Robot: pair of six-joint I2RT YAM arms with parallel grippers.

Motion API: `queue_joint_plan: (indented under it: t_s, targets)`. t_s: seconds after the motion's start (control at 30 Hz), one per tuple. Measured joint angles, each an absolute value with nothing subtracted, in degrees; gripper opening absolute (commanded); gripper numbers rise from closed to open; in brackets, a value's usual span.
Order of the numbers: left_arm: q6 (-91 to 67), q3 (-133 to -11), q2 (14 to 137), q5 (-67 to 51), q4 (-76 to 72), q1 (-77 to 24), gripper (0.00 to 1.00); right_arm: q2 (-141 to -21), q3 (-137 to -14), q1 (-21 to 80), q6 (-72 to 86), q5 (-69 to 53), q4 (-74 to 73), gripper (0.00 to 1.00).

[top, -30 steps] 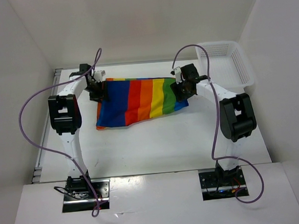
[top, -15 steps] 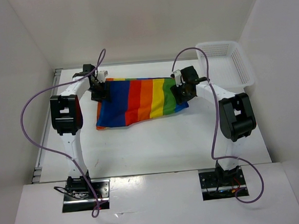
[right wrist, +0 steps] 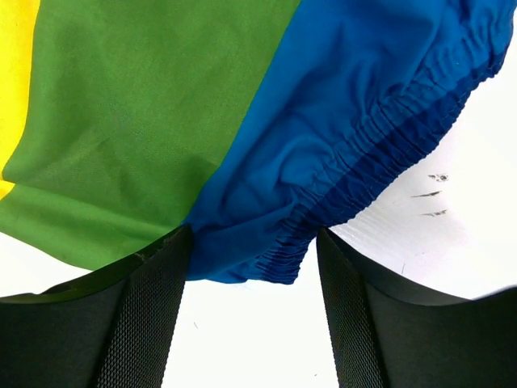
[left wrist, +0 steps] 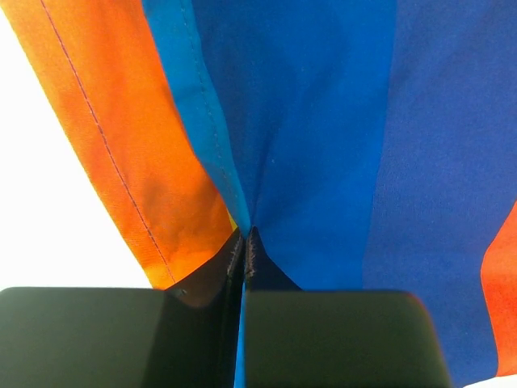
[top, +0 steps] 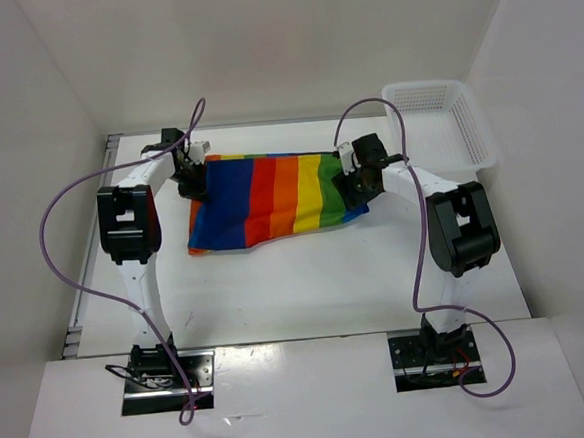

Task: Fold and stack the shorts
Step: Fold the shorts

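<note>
There was one pair of shorts (top: 270, 195), one white basket (top: 435, 119) right of the shorts, and two grippers at the shorts: left gripper (top: 195, 181) and right gripper (top: 353, 186).

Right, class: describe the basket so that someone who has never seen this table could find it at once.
Look down on the white table and go to its far right corner, beyond the right arm. There sits the basket, a low tray of white plastic mesh. Unlike the rainbow-striped shorts nearby, it is stiff and plain white.
</note>
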State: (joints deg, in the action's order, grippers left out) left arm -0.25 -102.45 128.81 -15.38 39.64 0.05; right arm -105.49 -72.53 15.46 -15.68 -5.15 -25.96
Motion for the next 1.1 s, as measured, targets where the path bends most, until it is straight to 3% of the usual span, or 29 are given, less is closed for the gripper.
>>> queue_joint_plan:
  t_s: [0.17, 0.53, 0.67, 0.87, 1.0, 1.1]
  targets:
    - [-0.25, -102.37, 128.07, -14.94, 40.01, 0.05, 0.0, -105.43, -71.99, 15.51, -17.3, -5.13, -25.69, 0.75]
    - [-0.25, -95.13, 108.49, -8.93, 39.66, -0.32, 0.0, -105.3, -67.94, 15.51, -18.31, -5.43, -25.1, 0.75]
    - [-0.25, -88.44, 107.61, -6.96, 37.95, -0.32, 0.0, -105.49, -68.36, 15.51, -18.28, -5.41, -25.02, 0.75]
    - [-0.21, -85.56, 116.22, -4.23, 38.33, -0.32, 0.11, -105.65, -71.18, 15.51, -17.32, -5.65, -25.04, 0.8]
    - [-0.16, -85.97, 117.4, -2.09, 38.33, -0.1, 0.23, -105.65, -73.08, 15.51, -14.68, -7.05, -24.99, 0.81]
    - [-0.21, -86.41, 117.4, -1.1, 37.87, 0.32, 0.25, -105.62, -73.84, 15.0, -10.96, -9.52, -25.08, 0.81]
